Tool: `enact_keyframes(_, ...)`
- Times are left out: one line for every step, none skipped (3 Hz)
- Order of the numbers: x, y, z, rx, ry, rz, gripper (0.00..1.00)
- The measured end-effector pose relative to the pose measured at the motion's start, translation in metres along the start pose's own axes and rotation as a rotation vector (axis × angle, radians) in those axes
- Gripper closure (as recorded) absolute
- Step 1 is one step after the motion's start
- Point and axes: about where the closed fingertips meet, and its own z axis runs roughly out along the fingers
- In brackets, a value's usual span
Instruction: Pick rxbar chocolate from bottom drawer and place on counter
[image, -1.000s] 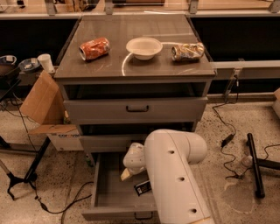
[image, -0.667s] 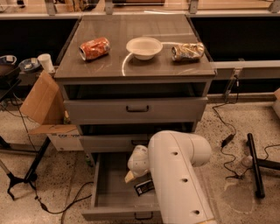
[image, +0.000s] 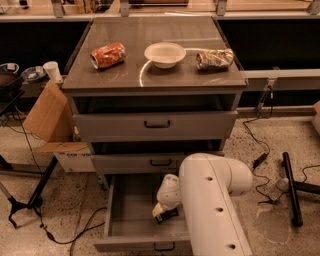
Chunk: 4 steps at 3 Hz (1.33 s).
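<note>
The bottom drawer (image: 131, 218) is pulled open below two shallower grey drawers. The rxbar chocolate (image: 169, 216), a small flat dark wrapper, lies on the drawer floor towards the right. My gripper (image: 162, 212) is down inside the drawer, right at the bar, below the white wrist (image: 169, 192). The big white arm (image: 212, 205) hides the drawer's right side. The counter (image: 150, 77) is the glossy top of the cabinet.
On the counter stand a crushed orange can (image: 108, 54), a white bowl (image: 165, 54) and a crumpled shiny can (image: 214, 58). A cardboard box (image: 47, 112) leans left of the cabinet. A black stand (image: 291, 192) and cables lie on the floor at the right.
The wrist and gripper have moved right and lower into the drawer, ending at the dark bar. The things on the counter have not moved.
</note>
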Motion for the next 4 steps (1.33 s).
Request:
enact_keyframes(-0.016,0.002,0.016,-0.033,-0.062,-0.038,0.0)
enact_keyframes(-0.024,-0.011,0.019,-0.048,-0.114,-0.063,0.0)
enact_keyframes(-0.019,-0.025,0.011,-0.044,-0.119,-0.066,0.0)
enact_keyframes(-0.002,-0.044,0.0,-0.028,-0.111,-0.061,0.0)
